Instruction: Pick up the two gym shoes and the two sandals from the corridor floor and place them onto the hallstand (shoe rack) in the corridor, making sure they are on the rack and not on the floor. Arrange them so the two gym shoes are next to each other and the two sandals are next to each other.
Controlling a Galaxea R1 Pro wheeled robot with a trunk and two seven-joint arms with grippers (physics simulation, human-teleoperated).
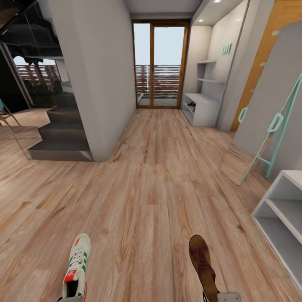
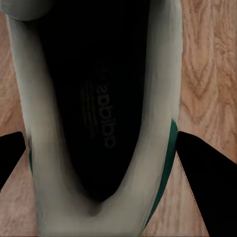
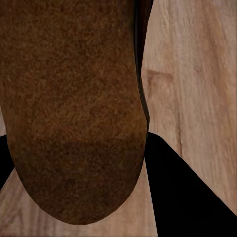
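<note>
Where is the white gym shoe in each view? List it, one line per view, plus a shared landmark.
Head view: the gym shoe sits at the bottom left, toe pointing away.
Left wrist view: the same shoe runs down the middle, its dark opening facing the camera, between the left hand's fingers.
Right wrist view: not in it; a brown sandal is there.
Shared landmark: the wood-plank floor.

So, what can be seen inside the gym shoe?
Inside the gym shoe the left wrist view shows a dark insole with printed lettering. Nothing else lies in it; the toe end is hidden.
</note>
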